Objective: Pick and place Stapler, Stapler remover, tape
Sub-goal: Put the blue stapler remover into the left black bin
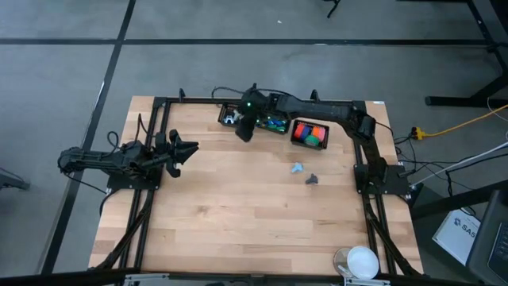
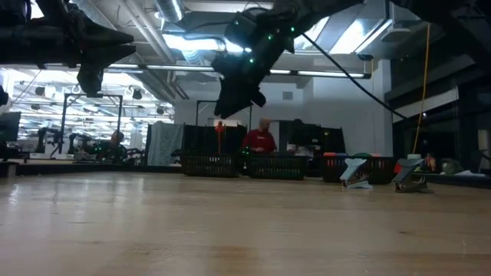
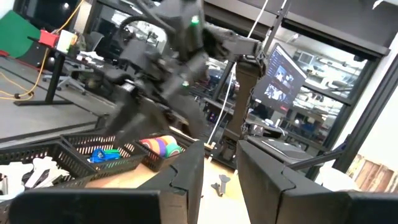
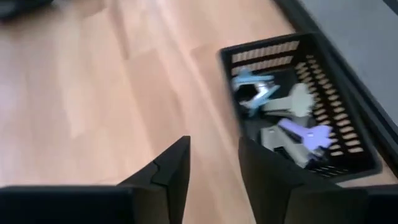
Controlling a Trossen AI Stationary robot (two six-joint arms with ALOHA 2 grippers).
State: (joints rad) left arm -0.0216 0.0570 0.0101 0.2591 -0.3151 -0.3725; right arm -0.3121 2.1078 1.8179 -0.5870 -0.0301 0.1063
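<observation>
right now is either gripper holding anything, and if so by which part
Nothing is held. The right gripper hangs above the table beside the basket of claw-shaped pieces with an empty gap between its fingers. The left gripper waits at the left side, also empty.

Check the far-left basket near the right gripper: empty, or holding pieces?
Holding pieces. The right wrist view shows several pastel claw-shaped pieces lying inside the black basket; nothing shows between the right gripper fingers.
</observation>
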